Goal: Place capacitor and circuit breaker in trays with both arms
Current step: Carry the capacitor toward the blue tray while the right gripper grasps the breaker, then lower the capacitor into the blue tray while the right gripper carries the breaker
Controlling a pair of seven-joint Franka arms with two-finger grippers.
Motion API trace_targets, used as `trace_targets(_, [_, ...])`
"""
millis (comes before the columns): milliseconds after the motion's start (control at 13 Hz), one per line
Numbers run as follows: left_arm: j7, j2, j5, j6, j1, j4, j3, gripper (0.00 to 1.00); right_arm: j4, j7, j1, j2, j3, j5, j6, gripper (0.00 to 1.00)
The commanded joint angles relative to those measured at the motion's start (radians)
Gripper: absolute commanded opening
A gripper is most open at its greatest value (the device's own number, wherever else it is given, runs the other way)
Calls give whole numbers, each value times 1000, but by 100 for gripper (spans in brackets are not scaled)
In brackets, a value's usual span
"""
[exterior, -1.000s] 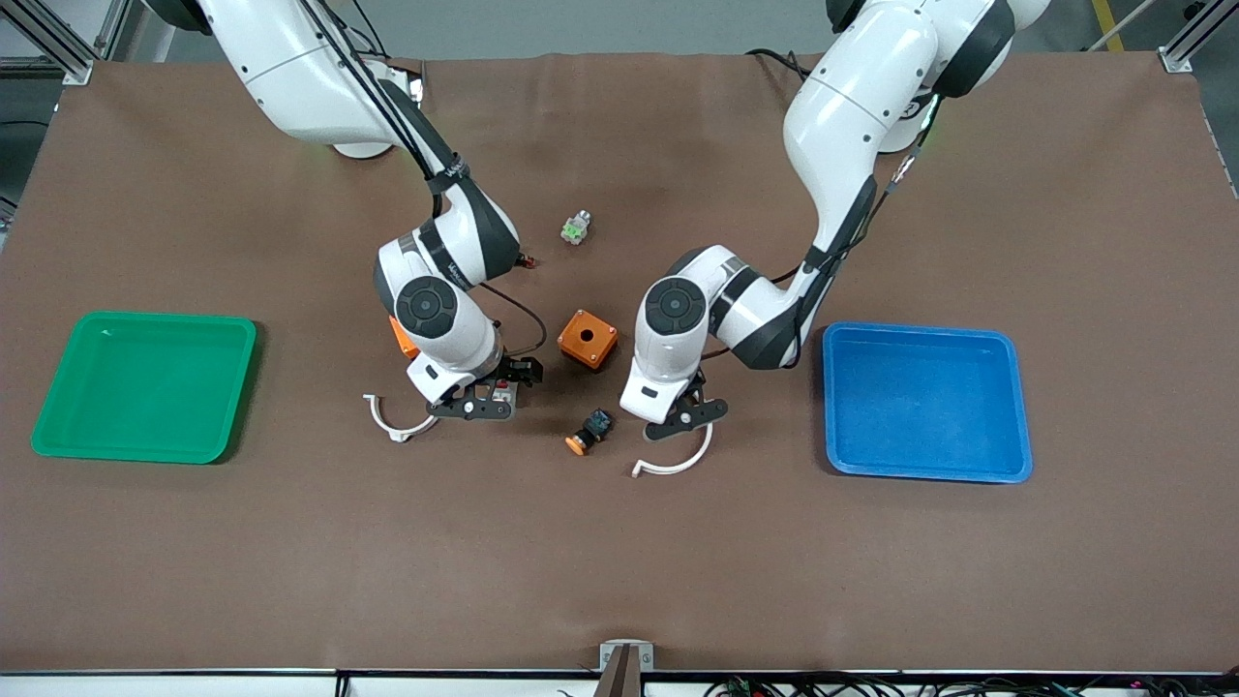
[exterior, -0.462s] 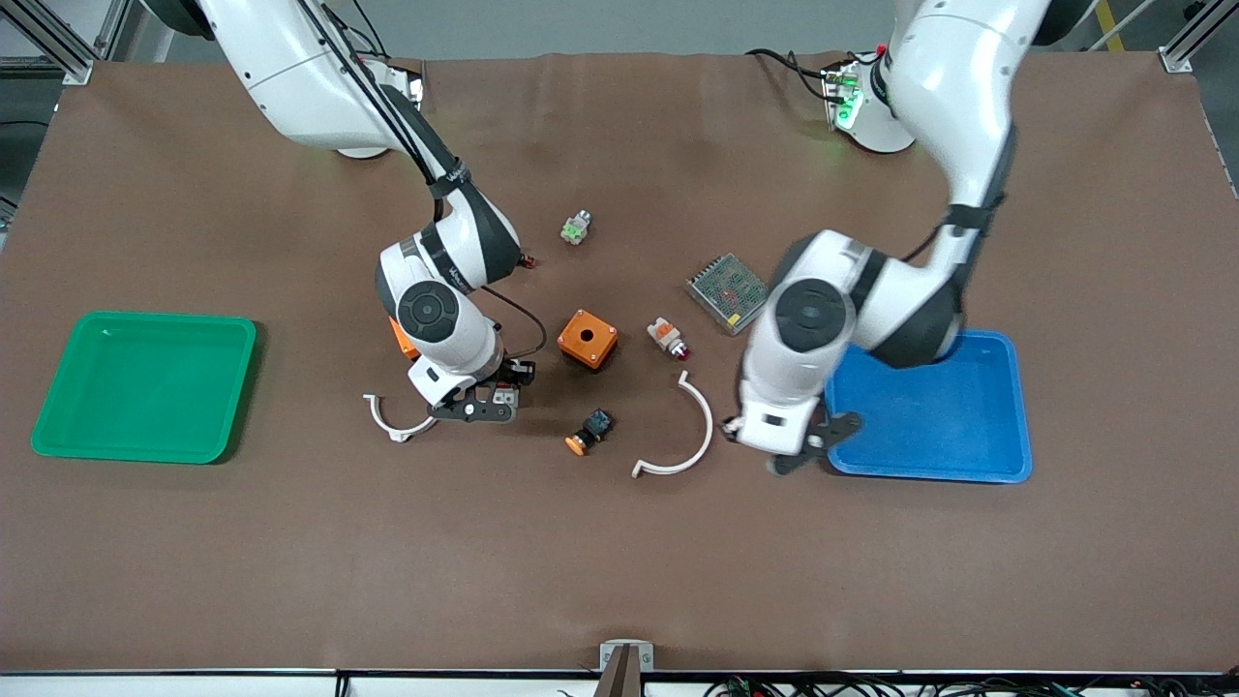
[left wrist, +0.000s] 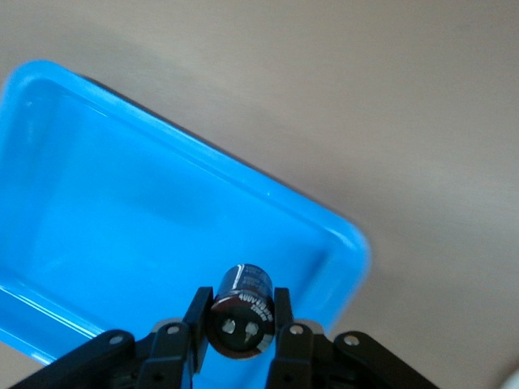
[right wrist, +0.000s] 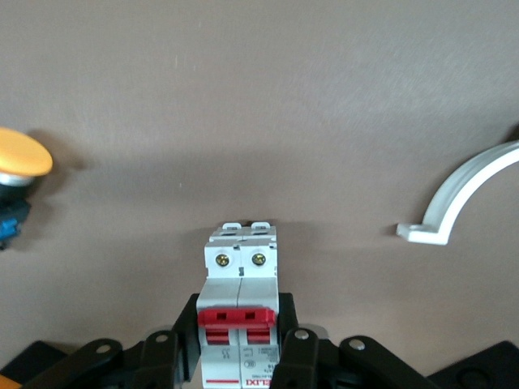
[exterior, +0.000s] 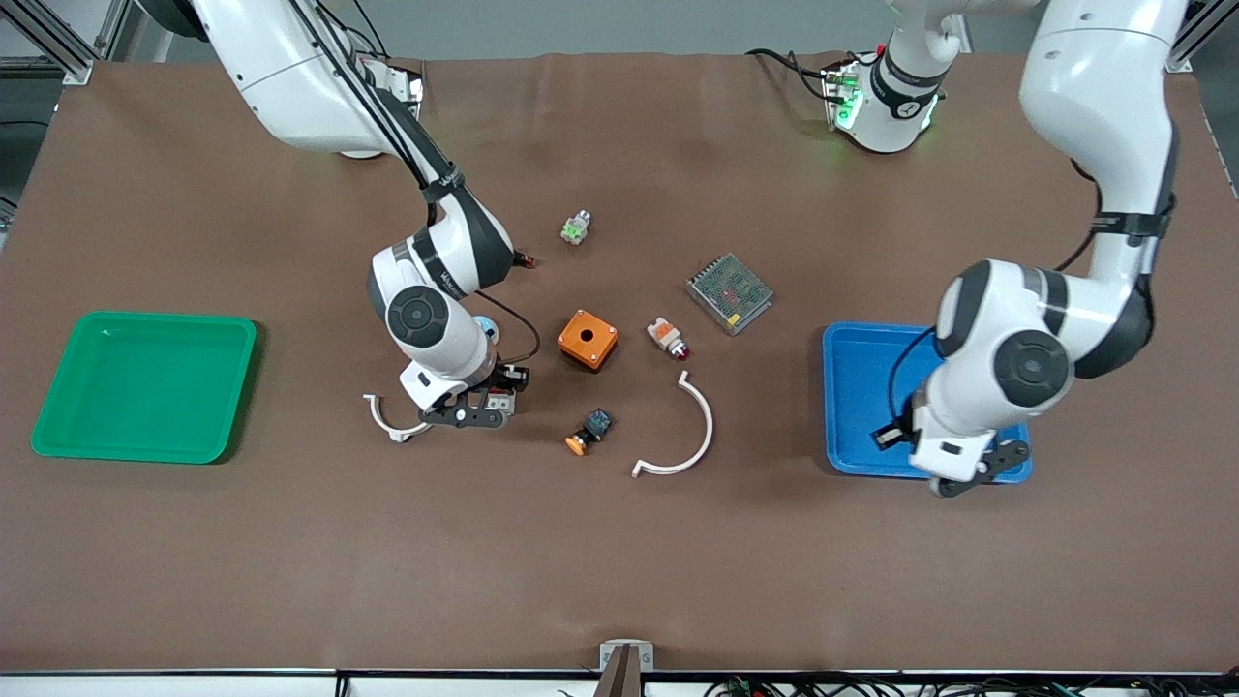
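Note:
My left gripper (exterior: 973, 472) hangs over the blue tray's (exterior: 871, 407) corner nearest the front camera. In the left wrist view it (left wrist: 240, 308) is shut on the capacitor (left wrist: 243, 301), a small black cylinder with two silvery pins, held over the blue tray's rim (left wrist: 268, 194). My right gripper (exterior: 489, 399) is low at the table's middle, shut on the circuit breaker (exterior: 499, 396). In the right wrist view the white-grey circuit breaker (right wrist: 240, 279) with its red levers sits between that gripper's (right wrist: 240, 318) fingers, over bare table.
A green tray (exterior: 145, 387) lies at the right arm's end. On the table's middle lie an orange box (exterior: 588, 339), an orange-capped button (exterior: 588, 433), two white curved clips (exterior: 682, 436) (exterior: 392, 421), a white-and-orange part (exterior: 668, 337), a meshed metal box (exterior: 730, 292) and a small green-white part (exterior: 576, 227).
My left arm swung from the table's middle to over the blue tray's corner. My right gripper stayed low and closed on the circuit breaker.

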Motion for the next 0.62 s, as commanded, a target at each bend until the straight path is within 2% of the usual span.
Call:
trace_targets(0, [69,2,-1,15,73,-45,-13,1,111,-2,-48,-14,13,-19,-156,4])
trace_targets(231, [123,24,0,89,136,-98,-13,1,255,-20,-106,-35,13,-27,-381,4])
trace_targets(462, [131,27,2,187,146,-167,-12,4,351,-205,-213,-54,13,-47,-527,4])
trace_targets(538, [131,27,2,205,146,-183,-10,8,368,-262,-256,-57,13,-47,-560,5])
